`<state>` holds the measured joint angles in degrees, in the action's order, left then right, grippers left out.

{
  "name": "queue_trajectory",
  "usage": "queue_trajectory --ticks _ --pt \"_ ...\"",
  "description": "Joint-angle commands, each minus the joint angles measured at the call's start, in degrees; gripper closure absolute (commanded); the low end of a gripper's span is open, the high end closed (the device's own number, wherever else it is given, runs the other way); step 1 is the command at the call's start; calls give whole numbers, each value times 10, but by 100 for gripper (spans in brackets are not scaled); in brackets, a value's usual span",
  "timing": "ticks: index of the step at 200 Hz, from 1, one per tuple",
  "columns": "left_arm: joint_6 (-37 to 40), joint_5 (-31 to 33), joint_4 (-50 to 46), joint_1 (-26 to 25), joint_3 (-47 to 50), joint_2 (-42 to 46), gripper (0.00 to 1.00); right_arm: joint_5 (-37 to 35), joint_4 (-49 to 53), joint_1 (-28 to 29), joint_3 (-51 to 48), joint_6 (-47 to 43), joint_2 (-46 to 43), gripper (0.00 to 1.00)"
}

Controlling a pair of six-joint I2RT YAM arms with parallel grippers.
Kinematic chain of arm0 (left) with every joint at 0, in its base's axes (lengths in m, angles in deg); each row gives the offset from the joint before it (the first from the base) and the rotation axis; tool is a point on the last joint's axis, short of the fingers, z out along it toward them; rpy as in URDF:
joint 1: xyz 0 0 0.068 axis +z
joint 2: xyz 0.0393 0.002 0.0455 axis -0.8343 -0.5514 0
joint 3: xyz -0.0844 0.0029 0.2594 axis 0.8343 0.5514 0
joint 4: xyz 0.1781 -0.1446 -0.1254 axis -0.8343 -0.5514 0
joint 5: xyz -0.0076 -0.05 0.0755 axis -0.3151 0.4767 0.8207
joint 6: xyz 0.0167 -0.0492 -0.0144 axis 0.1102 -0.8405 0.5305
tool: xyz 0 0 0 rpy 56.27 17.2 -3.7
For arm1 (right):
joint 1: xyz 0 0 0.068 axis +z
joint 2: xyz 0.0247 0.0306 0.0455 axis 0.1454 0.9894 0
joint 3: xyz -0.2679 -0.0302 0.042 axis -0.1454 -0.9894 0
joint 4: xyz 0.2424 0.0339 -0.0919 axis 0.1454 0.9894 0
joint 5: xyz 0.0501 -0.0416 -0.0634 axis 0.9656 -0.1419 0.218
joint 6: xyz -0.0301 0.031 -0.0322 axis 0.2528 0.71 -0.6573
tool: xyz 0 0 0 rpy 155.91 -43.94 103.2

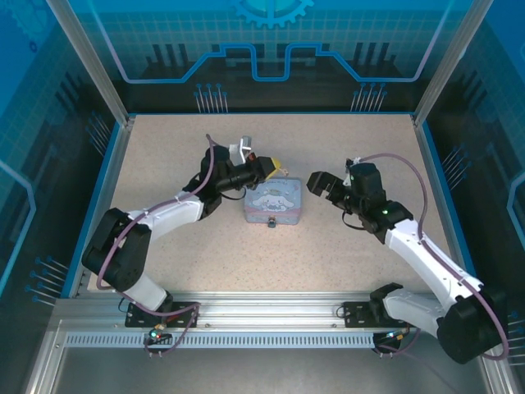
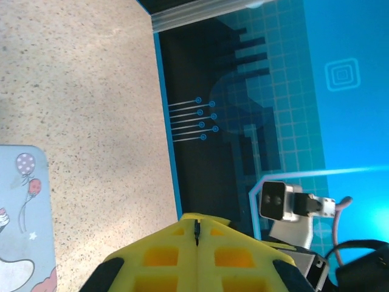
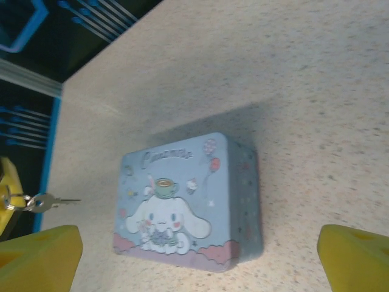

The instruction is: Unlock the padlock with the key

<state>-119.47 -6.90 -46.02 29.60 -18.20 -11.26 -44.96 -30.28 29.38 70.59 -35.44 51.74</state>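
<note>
Left gripper [image 2: 196, 234] pinches the key [image 3: 45, 202] over the cartoon tin [image 3: 182, 201]; right gripper [image 1: 318, 185] gapes wide beside it.

The left gripper's yellow pads are pressed together, and in the right wrist view the thin key and its small ring stick out from them, blade pointing toward the tin without touching it. From above, this gripper hangs over the tin's far edge. The right gripper, holding nothing, hovers just right of the tin, facing it. The pale blue tin lies flat on the speckled table [image 1: 344, 254] with its lid closed, so its inside is hidden. The tiny dark padlock [image 1: 271, 222] sits at the middle of the tin's near edge.
</note>
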Motion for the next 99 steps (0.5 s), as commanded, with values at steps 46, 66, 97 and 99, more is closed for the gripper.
queue_trajectory --ticks 46,66,97,99 --pt "50 -100 -64 19 -57 5 100 148 -170 -26 -2 100 23 0" --pt "50 -106 -67 20 -61 1 100 170 -195 -21 6 92 44 0" --pt "45 -118 -60 20 -68 -10 100 198 -357 -15 -42 154 76 0" --pt "45 -118 -61 20 -69 -11 100 199 -363 -14 -43 157 79 0"
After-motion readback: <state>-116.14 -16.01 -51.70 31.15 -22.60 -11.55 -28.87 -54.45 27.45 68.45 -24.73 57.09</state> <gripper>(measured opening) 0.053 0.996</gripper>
